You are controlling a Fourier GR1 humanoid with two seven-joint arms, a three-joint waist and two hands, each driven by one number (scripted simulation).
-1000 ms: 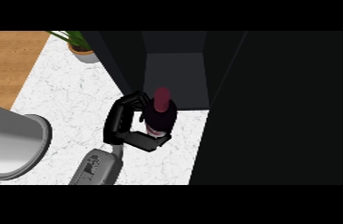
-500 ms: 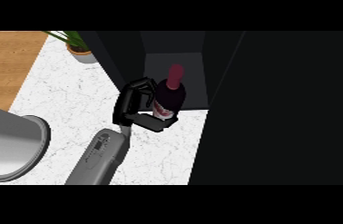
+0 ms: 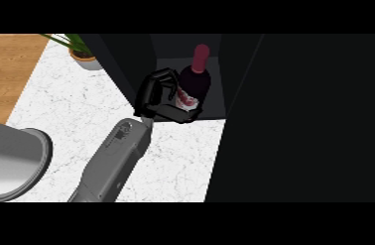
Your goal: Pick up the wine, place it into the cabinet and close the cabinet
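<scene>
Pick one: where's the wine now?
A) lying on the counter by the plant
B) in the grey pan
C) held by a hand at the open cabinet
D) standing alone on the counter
C: the left hand is curled round the wine, and the bottle is upright in the dark opening of the cabinet.

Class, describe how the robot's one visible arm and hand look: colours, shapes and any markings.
The forearm is a smooth, rounded grey shell that widens away from the wrist. It has a small darker oval inset near the wrist. The left hand is black, with thick, angular fingers. Small dark markings show on the forearm near the wrist, but no cables or sleeves.
</scene>
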